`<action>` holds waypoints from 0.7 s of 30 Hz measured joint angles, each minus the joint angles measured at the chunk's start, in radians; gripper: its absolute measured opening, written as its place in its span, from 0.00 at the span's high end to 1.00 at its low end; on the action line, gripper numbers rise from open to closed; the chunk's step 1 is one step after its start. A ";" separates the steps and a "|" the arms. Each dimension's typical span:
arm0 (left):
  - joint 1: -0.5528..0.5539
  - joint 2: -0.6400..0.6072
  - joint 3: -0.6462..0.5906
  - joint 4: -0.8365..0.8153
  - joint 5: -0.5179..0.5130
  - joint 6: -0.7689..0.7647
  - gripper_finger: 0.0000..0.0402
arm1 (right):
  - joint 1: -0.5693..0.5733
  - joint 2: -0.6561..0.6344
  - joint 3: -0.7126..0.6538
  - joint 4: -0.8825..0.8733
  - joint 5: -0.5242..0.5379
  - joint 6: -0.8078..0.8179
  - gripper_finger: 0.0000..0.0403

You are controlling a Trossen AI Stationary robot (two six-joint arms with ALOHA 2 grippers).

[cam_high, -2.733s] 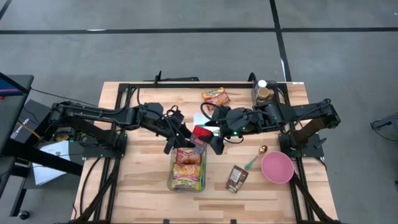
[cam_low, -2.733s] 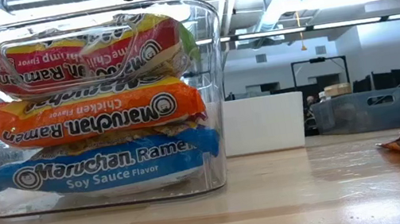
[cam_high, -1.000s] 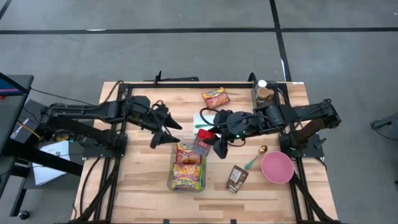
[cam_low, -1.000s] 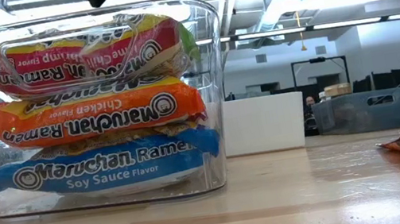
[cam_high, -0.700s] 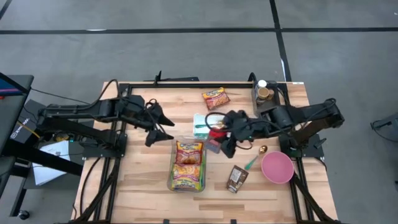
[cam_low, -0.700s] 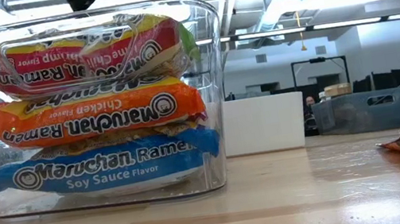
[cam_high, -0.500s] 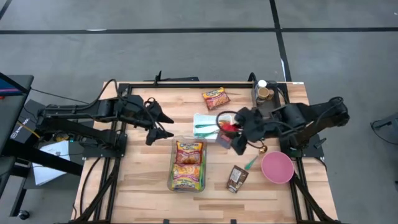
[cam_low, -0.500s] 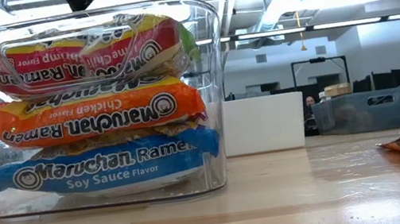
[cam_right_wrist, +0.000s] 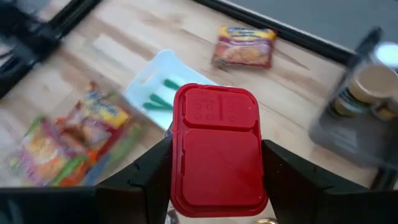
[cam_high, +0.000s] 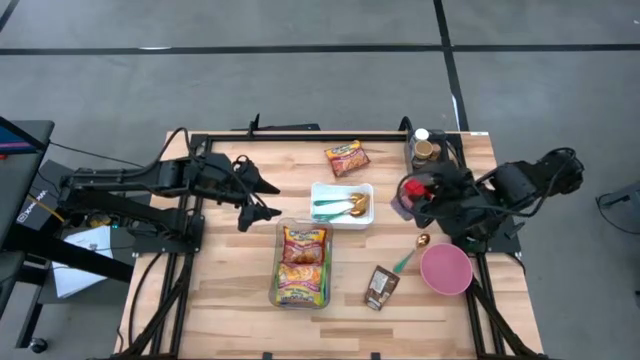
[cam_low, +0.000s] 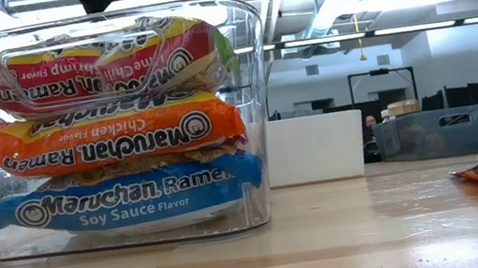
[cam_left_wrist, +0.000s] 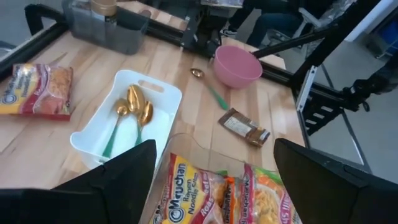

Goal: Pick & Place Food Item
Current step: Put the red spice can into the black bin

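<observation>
- The right gripper (cam_right_wrist: 217, 205) is gripping a red-lidded container (cam_right_wrist: 217, 149), its jaws clenched on the two sides just under the lid. That way the flat lid is facing the wrist camera and the load is hanging steady between the fingers.
- In the high view the red-lidded container (cam_high: 418, 187) is hovering at about 3 o'clock from the white tray (cam_high: 322, 218), close to the grey bin of jars (cam_high: 424, 150) at the table's 1 o'clock corner — clear of the wood, not resting on anything.
- The left gripper (cam_high: 262, 198) is waiting at about 10 o'clock from the clear bin (cam_high: 276, 292), its jaws released and spread with nothing between them. Judging by its spot, it is keeping out of the other arm's way.
- The clear bin (cam_low: 253, 103) is holding ramen packets (cam_low: 105, 136) stacked flat, one atop another, so they are filling it nearly to the rim.
- The white tray (cam_left_wrist: 163, 93) is holding gold spoons (cam_left_wrist: 138, 106) with green handles, lying lengthwise.
- A loose ramen packet (cam_high: 346, 156) is lying at 12 o'clock from the tray. A pink bowl (cam_high: 446, 268), a spoon (cam_high: 412, 252) and a brown snack packet (cam_high: 380, 287) are sitting around 4 o'clock.
- Where the container is meant to go, I cannot tell — it is probably somewhere on the right-hand side.
</observation>
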 joint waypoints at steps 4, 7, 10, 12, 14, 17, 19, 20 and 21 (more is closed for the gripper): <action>0.000 0.000 -0.038 0.007 -0.004 -0.021 0.21 | -0.016 -0.066 -0.134 0.000 -0.002 0.102 0.50; 0.000 0.000 -0.088 0.063 -0.004 -0.046 0.21 | -0.044 -0.108 -0.228 -0.002 -0.008 0.145 0.50; 0.000 0.001 -0.130 0.128 -0.004 -0.075 0.21 | -0.086 -0.141 -0.294 -0.001 -0.009 0.147 0.50; 0.000 0.000 -0.151 0.171 -0.004 -0.087 0.21 | -0.125 -0.171 -0.331 0.000 -0.009 0.137 0.50; 0.000 0.000 -0.170 0.204 -0.003 -0.106 0.21 | -0.176 -0.202 -0.363 -0.002 -0.009 0.119 0.50; 0.000 0.000 -0.176 0.235 -0.004 -0.111 0.21 | -0.280 -0.247 -0.404 0.000 -0.007 0.077 0.50; 0.001 0.000 -0.176 0.239 -0.003 -0.111 0.21 | -0.360 -0.276 -0.423 -0.002 -0.005 0.028 0.50; 0.003 0.000 -0.177 0.239 -0.003 -0.111 0.21 | -0.399 -0.287 -0.429 -0.002 -0.005 -0.009 0.50; 0.007 0.000 -0.177 0.241 -0.003 -0.110 0.21 | -0.444 -0.297 -0.430 -0.003 -0.005 -0.050 0.50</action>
